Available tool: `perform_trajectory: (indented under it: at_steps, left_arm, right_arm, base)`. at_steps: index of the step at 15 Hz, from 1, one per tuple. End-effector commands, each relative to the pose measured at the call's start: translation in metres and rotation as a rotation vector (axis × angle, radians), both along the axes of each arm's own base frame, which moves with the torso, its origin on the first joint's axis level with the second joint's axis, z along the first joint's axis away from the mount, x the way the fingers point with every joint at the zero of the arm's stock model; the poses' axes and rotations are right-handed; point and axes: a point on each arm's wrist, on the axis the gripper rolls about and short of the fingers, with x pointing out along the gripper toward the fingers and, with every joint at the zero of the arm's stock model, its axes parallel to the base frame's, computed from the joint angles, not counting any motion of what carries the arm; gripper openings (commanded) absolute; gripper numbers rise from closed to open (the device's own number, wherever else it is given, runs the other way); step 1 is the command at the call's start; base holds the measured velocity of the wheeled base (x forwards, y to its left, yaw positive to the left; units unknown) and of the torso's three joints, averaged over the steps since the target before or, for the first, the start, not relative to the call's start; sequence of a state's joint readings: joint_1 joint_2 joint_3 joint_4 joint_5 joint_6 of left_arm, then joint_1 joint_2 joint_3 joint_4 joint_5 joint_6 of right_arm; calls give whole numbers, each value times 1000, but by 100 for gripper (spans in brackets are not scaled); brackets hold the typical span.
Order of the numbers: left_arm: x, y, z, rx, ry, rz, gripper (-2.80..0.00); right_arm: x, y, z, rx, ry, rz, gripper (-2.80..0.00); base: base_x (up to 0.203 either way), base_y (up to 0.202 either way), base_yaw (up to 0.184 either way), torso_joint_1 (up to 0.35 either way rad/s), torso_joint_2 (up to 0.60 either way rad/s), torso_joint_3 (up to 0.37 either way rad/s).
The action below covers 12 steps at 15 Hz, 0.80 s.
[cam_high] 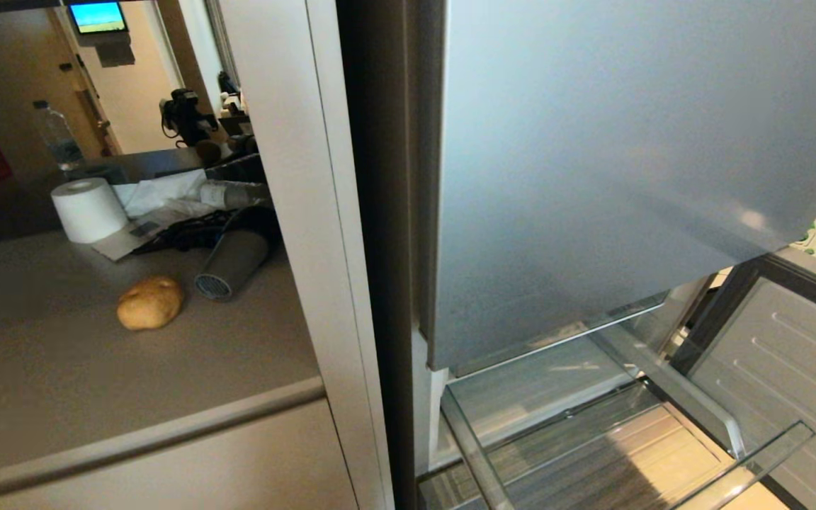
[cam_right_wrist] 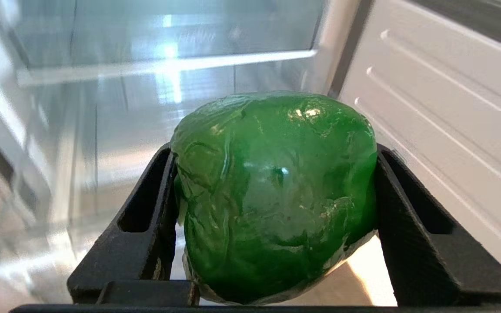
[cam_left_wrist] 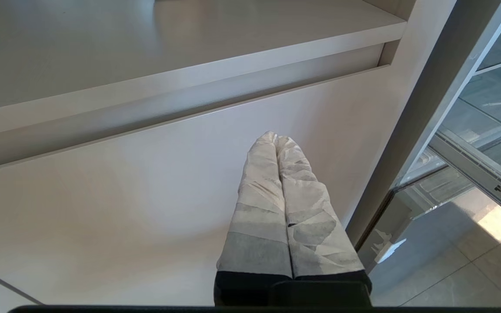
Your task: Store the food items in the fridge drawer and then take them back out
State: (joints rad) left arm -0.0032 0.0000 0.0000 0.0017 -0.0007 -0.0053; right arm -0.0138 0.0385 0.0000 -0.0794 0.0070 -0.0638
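The fridge (cam_high: 592, 177) stands to the right of the beige counter (cam_high: 61, 375), its upper silver-blue door closed. Below that door the fridge drawer (cam_high: 663, 397) is pulled out; the part of its see-through bin and ribbed floor visible in the head view holds nothing.

The right gripper (cam_right_wrist: 272, 208) is outside the head view. In the right wrist view its black jaws stand wide and clamp the green bell pepper (cam_right_wrist: 272, 191) from both sides, with clear drawer panels behind it.

The left gripper (cam_left_wrist: 276, 143) hangs beside the cabinet front (cam_left_wrist: 124, 195), its wrapped fingers (cam_left_wrist: 259, 208) pressed together and holding nothing.

The potato (cam_high: 149, 302) rests on the counter, near a grey cylinder (cam_high: 232, 263) and a white paper roll (cam_high: 88, 210).
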Motion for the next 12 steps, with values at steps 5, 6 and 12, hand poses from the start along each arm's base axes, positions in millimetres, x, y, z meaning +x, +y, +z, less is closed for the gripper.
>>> perform_trajectory:
  at_steps: [5,6,12]
  left_arm:
    - [0,0,0,-1,1,-1,-280]
    - [0,0,0,-1,1,0,-280]
    - [0,0,0,-1,1,-1,-280]
  right_arm:
    - [-1,0,-9,41,-12,-6,-280]
    - [-1,0,-9,43,-13,-5,-280]
    - [-1,0,-9,60,-14,-7,-280]
  base:
    - [0,0,0,0,0,0]
    - [0,0,0,0,0,0]
    - [0,0,0,0,0,0]
